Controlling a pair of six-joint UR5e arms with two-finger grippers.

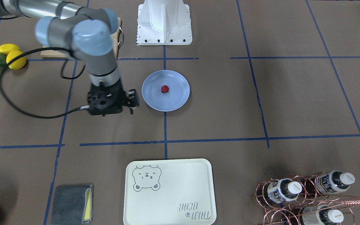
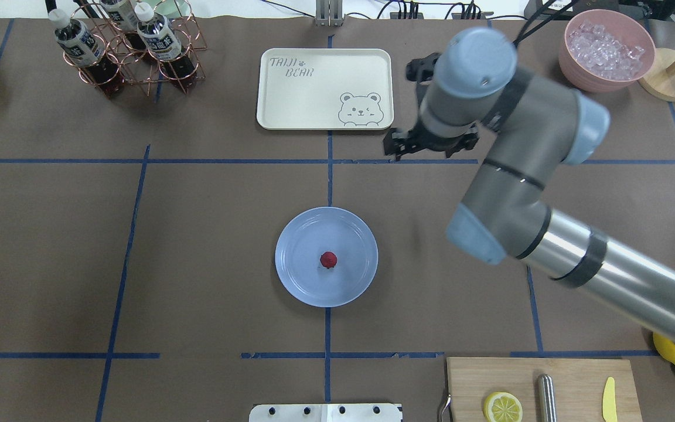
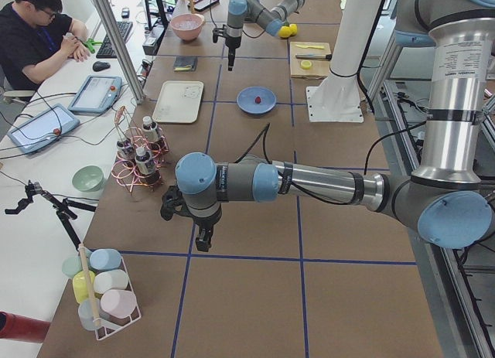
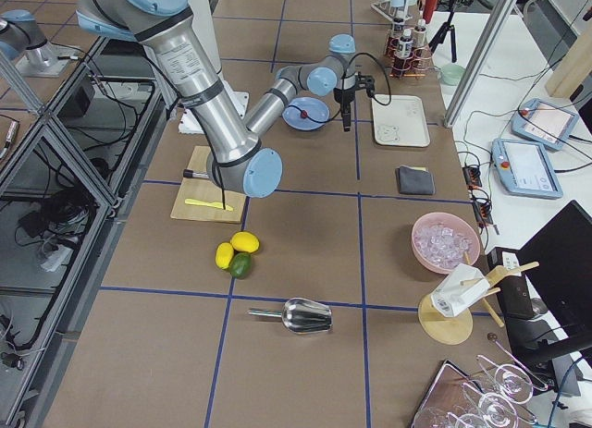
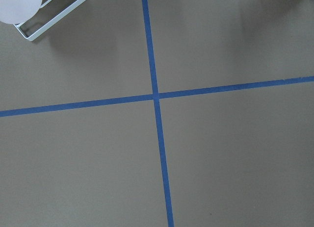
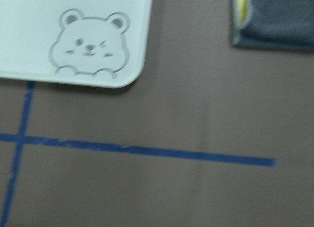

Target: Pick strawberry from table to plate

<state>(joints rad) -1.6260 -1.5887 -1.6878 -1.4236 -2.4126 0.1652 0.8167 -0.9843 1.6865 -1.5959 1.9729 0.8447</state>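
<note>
The small dark-red strawberry point(image 1: 165, 89) point(image 2: 329, 259) lies near the middle of the round light-blue plate point(image 1: 153, 93) point(image 2: 299, 275) on the brown table point(image 2: 197, 246). My right gripper point(image 2: 431, 145) point(image 1: 117, 104) hangs above the table beside the plate, off toward the bear tray's corner. It points straight down, stands open and holds nothing. Its wrist view shows only the tray corner, the grey cloth and tape lines. My left gripper point(image 3: 203, 236) hovers far from the plate over bare table near the bottle rack. I cannot tell whether it is open or shut.
A cream bear-print tray point(image 2: 314, 88) lies beyond the plate, with a grey cloth point(image 1: 70, 203) beside it. A copper bottle rack point(image 2: 120, 53), a pink bowl of ice point(image 2: 604, 47), a cutting board point(image 2: 572, 375) and lemons point(image 1: 11, 54) ring the area. A person point(image 3: 39, 33) sits alongside.
</note>
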